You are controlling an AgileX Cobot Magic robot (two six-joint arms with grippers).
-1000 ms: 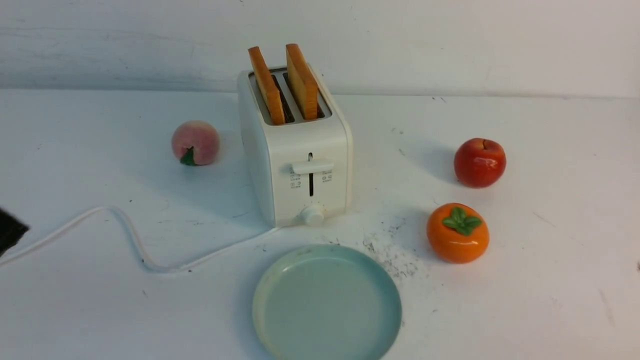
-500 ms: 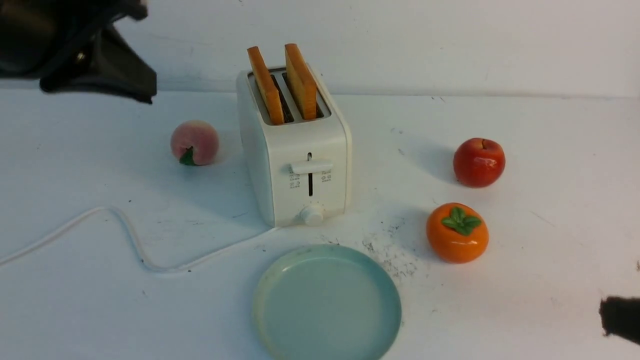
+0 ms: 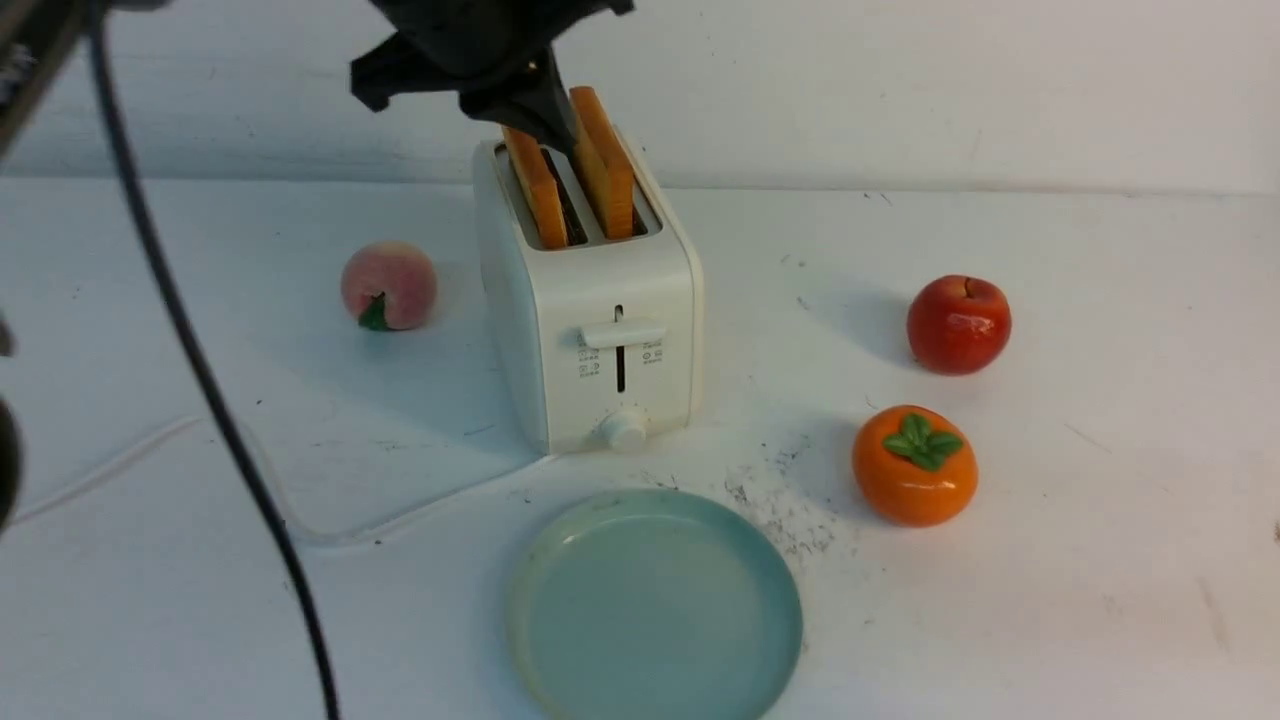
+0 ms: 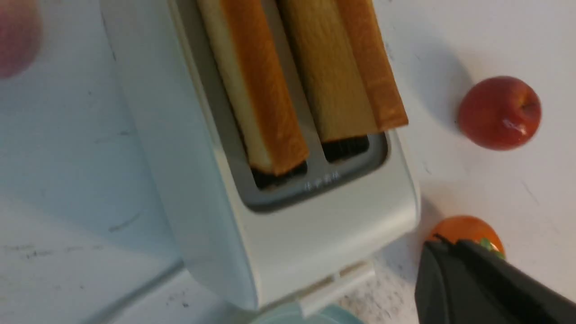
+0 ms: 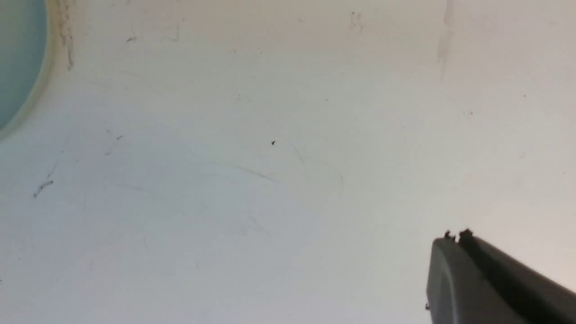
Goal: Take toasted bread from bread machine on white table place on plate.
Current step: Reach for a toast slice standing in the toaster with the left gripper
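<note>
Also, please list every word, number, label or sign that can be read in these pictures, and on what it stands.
No words or numbers can be read anywhere.
On the front of the toaster, beside the lever: small grey icons, too small to read.
On the toaster's top, in the left wrist view: a raised marking, blurred and unreadable.

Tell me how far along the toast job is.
Nothing done: the round pale blue-green plate is bare, and both golden-brown toast slices stand in the boxy white toaster. In hand: the left gripper hovers over the slots, holding nothing. Left: moving both slices to the plate.
</note>
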